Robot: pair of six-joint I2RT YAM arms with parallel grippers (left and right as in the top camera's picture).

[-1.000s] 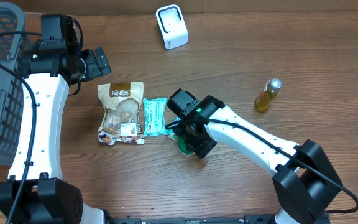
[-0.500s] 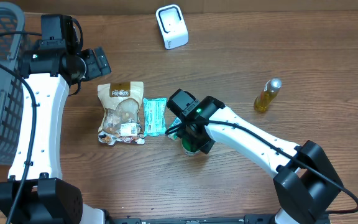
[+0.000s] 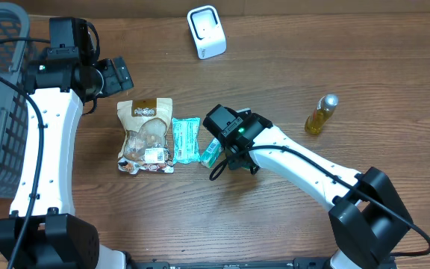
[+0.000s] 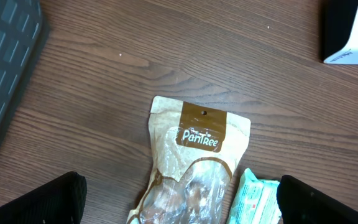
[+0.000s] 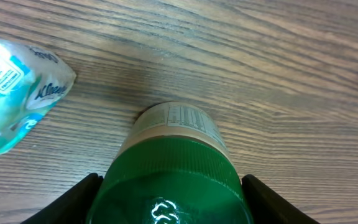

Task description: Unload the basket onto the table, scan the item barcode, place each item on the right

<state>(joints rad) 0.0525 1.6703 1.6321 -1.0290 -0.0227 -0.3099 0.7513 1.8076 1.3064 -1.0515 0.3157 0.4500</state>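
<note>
The right tool (image 5: 171, 186) is found clamped on the green-lidded jar (image 5: 173, 127), which is tilted near the middle of the table (image 3: 334, 52), just beside the tissue pack (image 3: 186, 140). The left tool (image 4: 179, 180) is held wide apart above the snack pouch (image 4: 194, 162), with nothing gripped.

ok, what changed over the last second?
Right gripper closed on the green-lidded plastic jar and pulled it toward the far edge, away from the teal tissue pack. Left gripper, brown snack pouch, white scanner stand and yellow bottle stayed put.
</note>
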